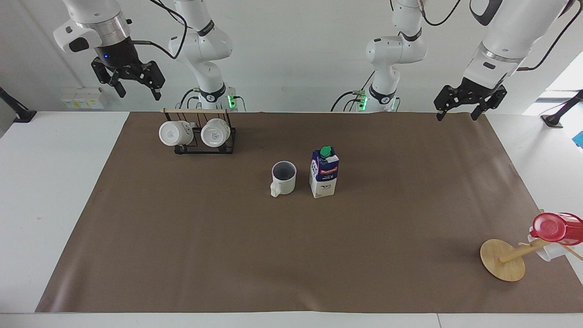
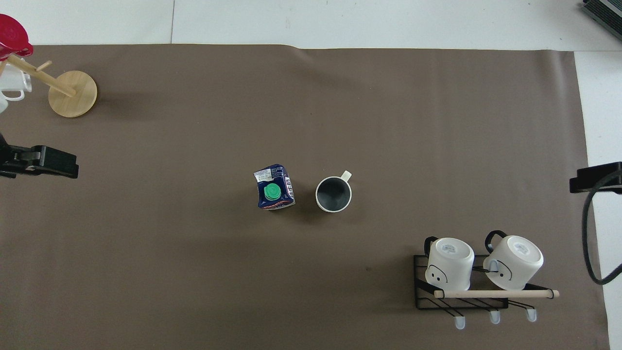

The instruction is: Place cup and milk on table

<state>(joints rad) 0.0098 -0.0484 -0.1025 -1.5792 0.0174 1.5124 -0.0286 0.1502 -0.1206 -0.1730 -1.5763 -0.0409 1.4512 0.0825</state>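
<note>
The mug (image 1: pixel 283 177) and milk carton (image 1: pixel 324 172) stand upright, side by side, on the desk (image 1: pixel 182 237); the left claw (image 1: pixel 470 97) and right claw (image 1: pixel 129 80) hang open, raised, each empty.

One camera sat high across the table (image 1: pixel 27 191) and faced the robots, whose bases stood along the top of its frame. It was far enough back to take in the whole brown mat (image 1: pixel 227 255). The other hung above the robots' end and looked steeply down and forward, somewhat closer. Both shared the mat, half a turn apart: the mug rack (image 1: pixel 200 134) lay upper left in one and lower right (image 2: pixel 466 287) in the other.
</note>
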